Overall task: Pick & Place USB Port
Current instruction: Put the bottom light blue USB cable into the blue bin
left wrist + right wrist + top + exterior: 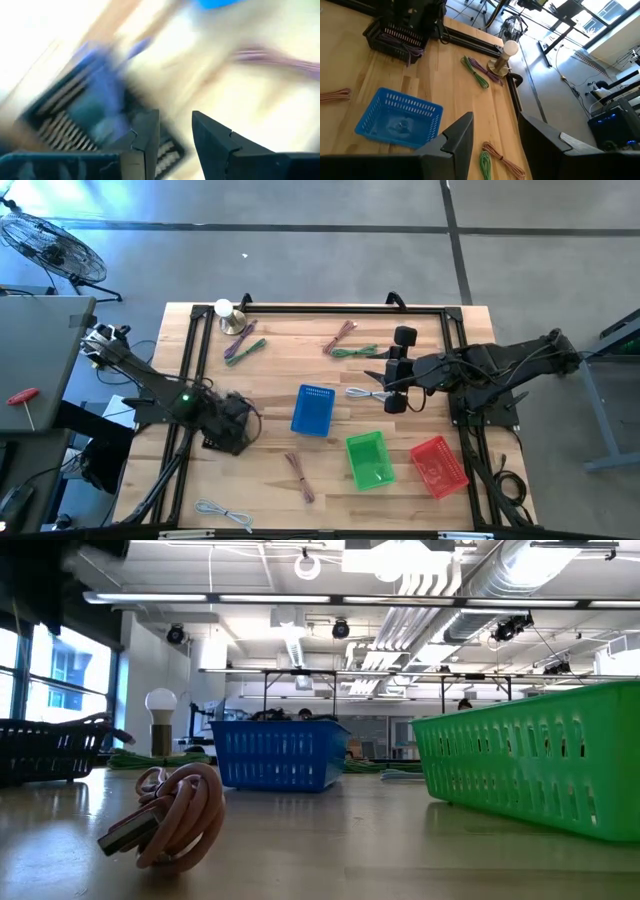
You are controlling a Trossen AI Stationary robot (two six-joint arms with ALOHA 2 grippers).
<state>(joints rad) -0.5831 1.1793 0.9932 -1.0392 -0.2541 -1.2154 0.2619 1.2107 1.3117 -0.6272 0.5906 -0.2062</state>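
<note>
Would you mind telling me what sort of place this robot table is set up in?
Most likely a lab or workshop in an industrial-style building. The low view shows exposed ceiling ducts and strip lights. The high view shows a bare concrete floor with a floor fan beside the wooden table.

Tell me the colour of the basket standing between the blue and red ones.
Green basket; the high view shows it best.

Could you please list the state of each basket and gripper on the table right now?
Blue plastic basket: upright, no cable visible inside.
Green plastic basket: upright.
Red plastic basket: upright.
Black plastic basket: holds purple cables.
Left gripper: open, empty.
Right gripper: open, empty.
</note>
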